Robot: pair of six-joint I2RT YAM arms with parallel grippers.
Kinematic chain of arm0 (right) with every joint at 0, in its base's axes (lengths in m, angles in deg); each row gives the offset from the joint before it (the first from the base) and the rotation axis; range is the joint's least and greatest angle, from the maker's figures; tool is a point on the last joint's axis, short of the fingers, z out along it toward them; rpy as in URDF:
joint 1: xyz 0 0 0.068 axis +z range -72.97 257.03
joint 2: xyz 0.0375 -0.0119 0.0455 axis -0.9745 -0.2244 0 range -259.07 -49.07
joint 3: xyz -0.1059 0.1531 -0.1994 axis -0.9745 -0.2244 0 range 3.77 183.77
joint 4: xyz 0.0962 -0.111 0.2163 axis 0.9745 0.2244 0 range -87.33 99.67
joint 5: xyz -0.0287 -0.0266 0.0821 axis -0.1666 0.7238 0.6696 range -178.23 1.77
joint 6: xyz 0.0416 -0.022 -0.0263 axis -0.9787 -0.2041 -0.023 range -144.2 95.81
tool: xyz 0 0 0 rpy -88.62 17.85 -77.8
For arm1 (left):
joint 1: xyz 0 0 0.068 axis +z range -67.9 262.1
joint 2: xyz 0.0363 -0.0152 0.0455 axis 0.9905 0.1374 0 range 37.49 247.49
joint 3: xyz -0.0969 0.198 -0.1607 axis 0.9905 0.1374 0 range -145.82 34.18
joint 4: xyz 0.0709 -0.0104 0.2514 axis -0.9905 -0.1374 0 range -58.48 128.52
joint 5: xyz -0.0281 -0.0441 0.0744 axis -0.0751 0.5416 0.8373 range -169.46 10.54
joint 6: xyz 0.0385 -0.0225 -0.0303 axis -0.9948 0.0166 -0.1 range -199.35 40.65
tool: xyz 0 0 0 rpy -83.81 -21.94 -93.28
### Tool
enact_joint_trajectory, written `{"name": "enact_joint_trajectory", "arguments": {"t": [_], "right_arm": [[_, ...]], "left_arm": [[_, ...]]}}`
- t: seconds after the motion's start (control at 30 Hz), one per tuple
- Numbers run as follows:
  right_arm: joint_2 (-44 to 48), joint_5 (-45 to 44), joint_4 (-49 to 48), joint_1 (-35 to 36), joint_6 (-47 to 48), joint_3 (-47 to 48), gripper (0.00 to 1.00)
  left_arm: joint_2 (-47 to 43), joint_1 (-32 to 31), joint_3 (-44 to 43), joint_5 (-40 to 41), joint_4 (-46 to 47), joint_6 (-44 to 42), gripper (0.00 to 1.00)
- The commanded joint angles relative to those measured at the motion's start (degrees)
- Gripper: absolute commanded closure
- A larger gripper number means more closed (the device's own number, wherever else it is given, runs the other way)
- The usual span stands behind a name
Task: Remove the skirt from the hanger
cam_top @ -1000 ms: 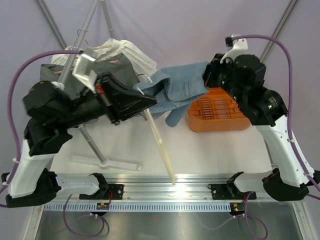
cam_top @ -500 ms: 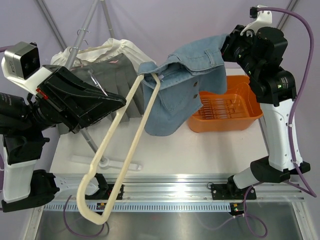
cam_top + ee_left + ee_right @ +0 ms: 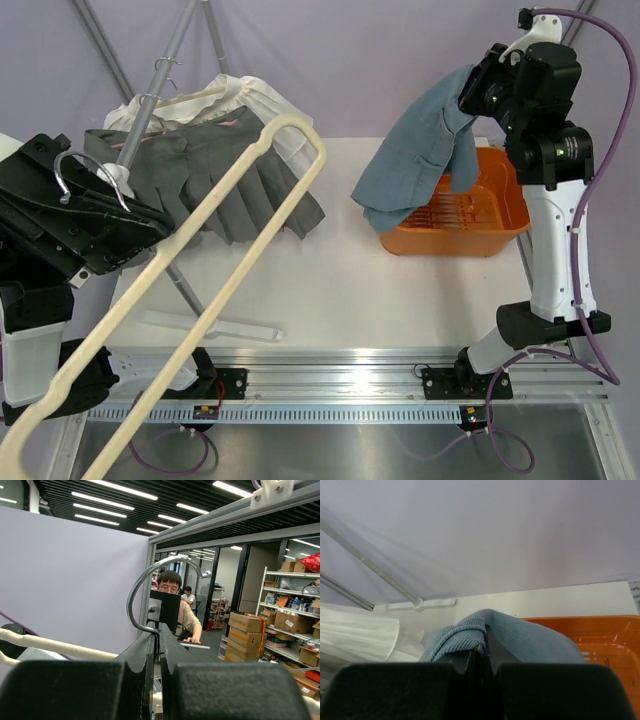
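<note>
The blue denim skirt hangs free from my right gripper, raised above the orange basket; its lower edge dangles at the basket's left rim. In the right wrist view the jaws are shut on a fold of the skirt. The cream hanger is bare and held high and close to the top camera by my left gripper, shut on the hanger's metal hook. The hanger runs from upper centre to the lower left corner.
A rack with a metal pole stands at the back left, carrying a grey pleated skirt and a white garment. Its base bar lies on the white table. Purple panel behind.
The skirt has come off the hanger. My right gripper carried it right and up over the basket. My left arm swung the bare hanger up and left, toward the camera.
</note>
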Motion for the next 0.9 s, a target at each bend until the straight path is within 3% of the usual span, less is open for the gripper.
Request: {"name": "enact_joint_trajectory", "arguments": {"t": [0.0,0.2,0.37,0.77,0.8,0.83,0.87], "right_arm": [[1.07,1.26,-5.13,-3.22,0.46,6.3,1.0],[-0.33,4.42,-3.91,-6.92,-0.42,14.91,1.0],[-0.51,5.12,-4.95,-9.11,-0.68,17.66,1.0],[0.81,4.07,-6.37,-11.93,2.74,0.28,1.0],[0.98,4.85,-5.84,-11.93,2.74,-0.7,0.97],[0.98,5.21,-4.27,-11.93,2.83,-1.75,0.57],[0.9,5.73,-3.04,-11.93,2.74,-3.42,0.27]], "left_arm": [[0.35,-0.05,-0.23,0.44,-3.53,-2.63,1.0],[-1.85,-0.05,6.45,7.99,-15.64,-11.85,1.0],[-3.08,-0.05,15.57,9.06,-15.94,-12.75,1.0],[-2.03,-0.05,22.89,2.12,-13.38,-11.43,1.0],[-2.03,-0.05,22.63,0.9,-13.65,-11.52,1.0],[-1.77,-0.05,22.54,0.19,-13.74,-11.43,1.0],[-1.68,-0.05,22.45,-0.6,-13.65,-11.26,1.0]]}}
